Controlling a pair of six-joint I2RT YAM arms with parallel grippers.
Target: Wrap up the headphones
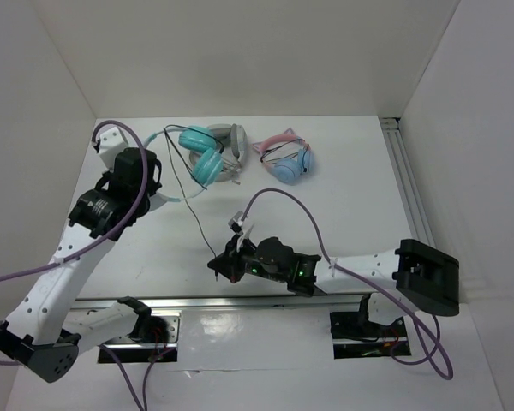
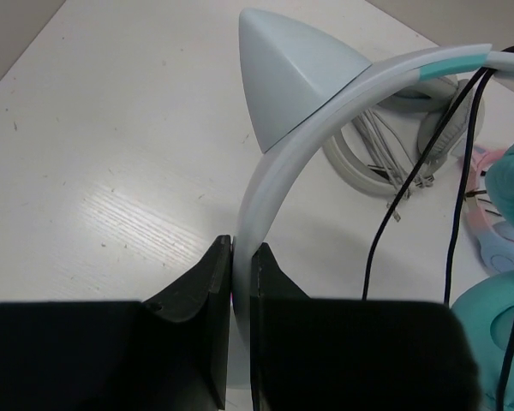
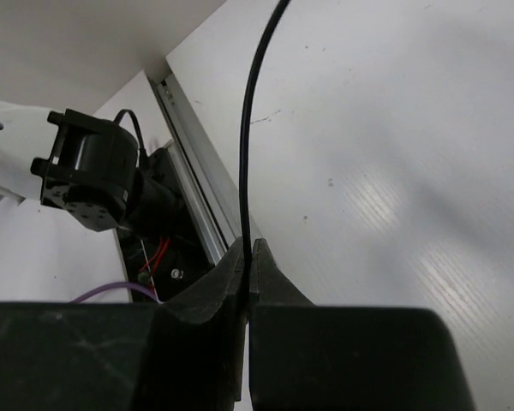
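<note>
The teal headphones [image 1: 202, 154] hang in the air over the table, left of middle. Their pale headband [image 2: 300, 145] carries a cat ear [image 2: 287, 73]. My left gripper [image 2: 240, 248] is shut on that headband; in the top view it [image 1: 158, 199] sits left of the ear cups. The thin black cable [image 1: 188, 205] runs from the cups down to my right gripper [image 1: 218, 265], which is shut on it near the table's front. In the right wrist view the cable [image 3: 250, 128] rises straight out of the closed fingers [image 3: 248, 253].
Grey-white headphones [image 1: 235, 156] lie on the table behind the teal ones. Pink-banded light-blue headphones [image 1: 289, 159] lie further right. A metal rail [image 1: 409, 188] runs along the right side and another [image 1: 240, 301] along the front edge. White walls enclose the table.
</note>
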